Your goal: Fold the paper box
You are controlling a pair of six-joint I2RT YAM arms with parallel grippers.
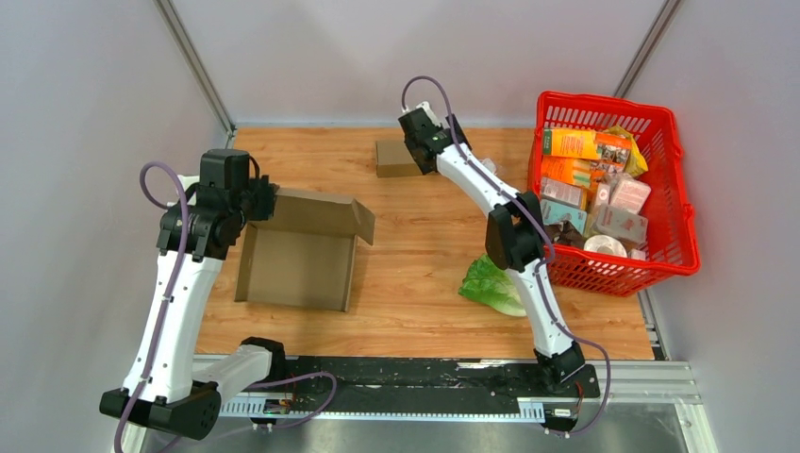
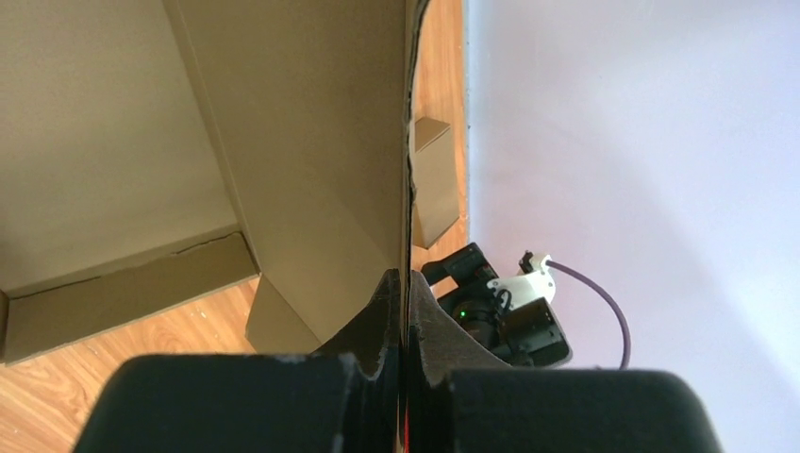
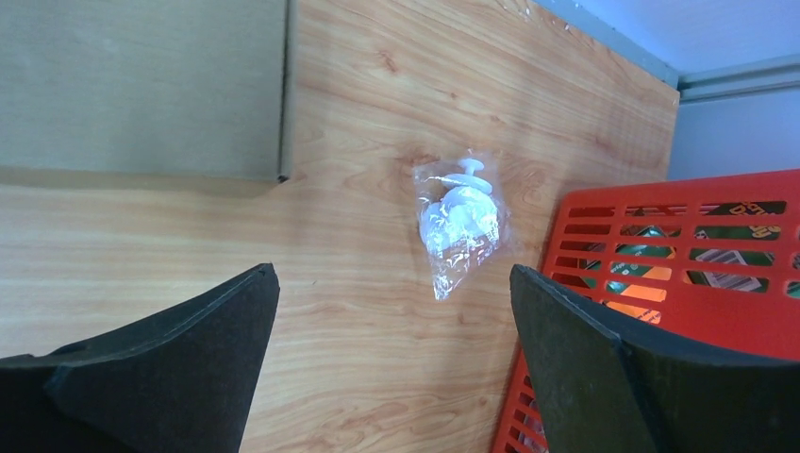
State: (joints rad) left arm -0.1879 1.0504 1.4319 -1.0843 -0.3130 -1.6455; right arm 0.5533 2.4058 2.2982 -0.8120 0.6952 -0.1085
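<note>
Left gripper (image 2: 406,283): pads pinched together on the thin edge of one cardboard panel (image 2: 311,142); the sheet runs straight out from between them.
Paper box (image 1: 297,255): open on the table (image 1: 425,245) with its walls standing, its floor just below and to one side of the left gripper, and the pinched panel raised off it.
Which panel: probably a side wall rather than a lid flap; the wrist view is too close to be sure.
Right gripper (image 3: 391,274): jaws wide apart, holding nothing, well away from the paper box.
Ahead of the right gripper: a small bagged white part (image 3: 459,219) lies between the lines of the fingers; a small closed carton (image 3: 141,85) sits beyond the left finger, and the red basket (image 3: 660,283) beside the right one.
Handling: light, thin board, stiff only along its creases; it likely bows or slides if pushed mid-panel.
Where to hold: near a crease or corner, as the left gripper does. The base probably needs pinning while a flap is folded.
Risk: a hard pinch may dent or tear the edge.
</note>
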